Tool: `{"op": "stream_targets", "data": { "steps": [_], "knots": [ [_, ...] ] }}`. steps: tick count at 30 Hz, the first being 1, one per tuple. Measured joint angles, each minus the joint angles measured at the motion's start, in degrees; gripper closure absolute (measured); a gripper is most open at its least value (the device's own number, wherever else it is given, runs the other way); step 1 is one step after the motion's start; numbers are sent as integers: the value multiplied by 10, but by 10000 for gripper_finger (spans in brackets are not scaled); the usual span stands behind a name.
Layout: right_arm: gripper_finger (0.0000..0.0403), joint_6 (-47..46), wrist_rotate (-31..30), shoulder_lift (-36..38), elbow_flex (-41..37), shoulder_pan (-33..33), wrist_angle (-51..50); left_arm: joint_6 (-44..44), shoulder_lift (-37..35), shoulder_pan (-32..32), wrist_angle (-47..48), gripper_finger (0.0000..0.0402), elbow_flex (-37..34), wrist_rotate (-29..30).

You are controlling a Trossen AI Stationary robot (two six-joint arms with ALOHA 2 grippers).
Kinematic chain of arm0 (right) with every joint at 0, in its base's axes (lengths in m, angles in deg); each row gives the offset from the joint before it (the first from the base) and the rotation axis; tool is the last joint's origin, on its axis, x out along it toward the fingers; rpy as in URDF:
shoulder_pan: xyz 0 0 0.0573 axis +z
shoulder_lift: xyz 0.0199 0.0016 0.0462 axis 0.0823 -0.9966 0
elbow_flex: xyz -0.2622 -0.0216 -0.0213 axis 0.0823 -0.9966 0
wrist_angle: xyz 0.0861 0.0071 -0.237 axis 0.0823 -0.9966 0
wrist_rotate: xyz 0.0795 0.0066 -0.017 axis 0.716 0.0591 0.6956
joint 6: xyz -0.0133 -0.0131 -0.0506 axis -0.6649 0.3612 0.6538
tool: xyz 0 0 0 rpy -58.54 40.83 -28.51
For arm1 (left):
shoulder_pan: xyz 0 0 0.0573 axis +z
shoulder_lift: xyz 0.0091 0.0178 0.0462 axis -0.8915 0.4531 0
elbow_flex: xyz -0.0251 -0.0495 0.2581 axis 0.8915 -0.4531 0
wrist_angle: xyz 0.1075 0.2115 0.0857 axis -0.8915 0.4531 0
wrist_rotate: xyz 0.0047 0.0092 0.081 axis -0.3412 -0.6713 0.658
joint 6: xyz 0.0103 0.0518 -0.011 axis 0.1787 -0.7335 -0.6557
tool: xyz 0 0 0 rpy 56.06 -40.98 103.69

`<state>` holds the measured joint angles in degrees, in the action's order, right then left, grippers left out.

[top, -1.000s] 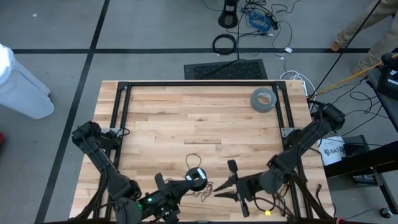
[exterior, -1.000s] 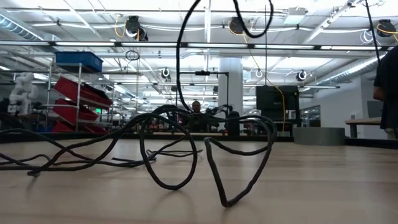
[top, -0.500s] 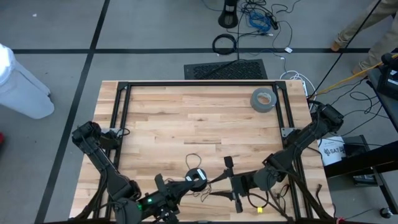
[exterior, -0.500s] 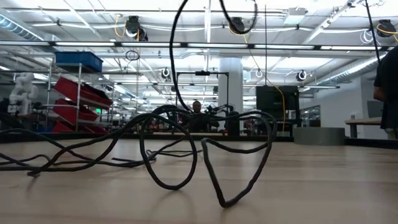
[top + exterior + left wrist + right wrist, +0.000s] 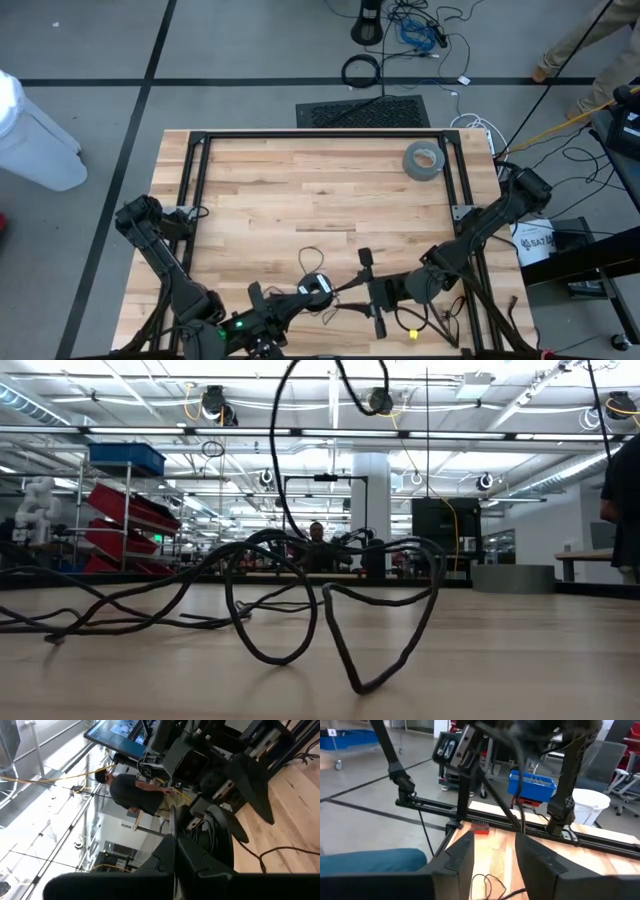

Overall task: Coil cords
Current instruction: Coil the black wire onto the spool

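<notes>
Right pincer: near the tabletop's near edge, right of centre; fingers partly open, gripping nothing, pointing across toward the left arm.
Left pincer: just beside the right one, on its left; closed, seemingly pinching a black roll with white labels, though the contact itself is too small to confirm.
Cords: very thin black wire, loose loops lying on the tabletop around and just beyond the left pincer, a strand trailing toward the right pincer; in the low view, tangled arcs standing up off the wood.
Direction from right pincer: cords lie to its left, straight ahead of the open fingers.
Long axis: loose strand runs roughly left-to-right between the two pincers.
Nearer arm: left is at the roll already; right is nearest the free strand.
Likely hinge of next move: bringing the open fingers astride that strand.
</notes>
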<state>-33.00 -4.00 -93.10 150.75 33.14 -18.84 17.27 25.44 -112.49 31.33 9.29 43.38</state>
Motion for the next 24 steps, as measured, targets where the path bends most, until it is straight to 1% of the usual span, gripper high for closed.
{"op": "stream_targets", "data": {
  "steps": [4,7,10,14,20,22,24],
  "knots": [
    [248,2,1,-22,0,-6,15,-1,0,-3,0,400,0,-8],
    [232,19,1,-37,0,-13,46,-1,0,-4,0,400,0,-8],
    [228,33,5,-44,0,-18,65,-2,0,-6,0,400,0,-8],
    [244,34,18,-44,0,-18,65,-2,0,-9,0,400,0,-7],
    [272,34,19,-42,0,-14,44,-3,0,-17,-1,400,0,-7],
    [286,33,19,-42,0,-14,43,-4,0,-18,0,400,0,-7],
    [310,34,19,-42,0,-14,48,-8,0,-19,-1,400,0,-7]
  ]
}}
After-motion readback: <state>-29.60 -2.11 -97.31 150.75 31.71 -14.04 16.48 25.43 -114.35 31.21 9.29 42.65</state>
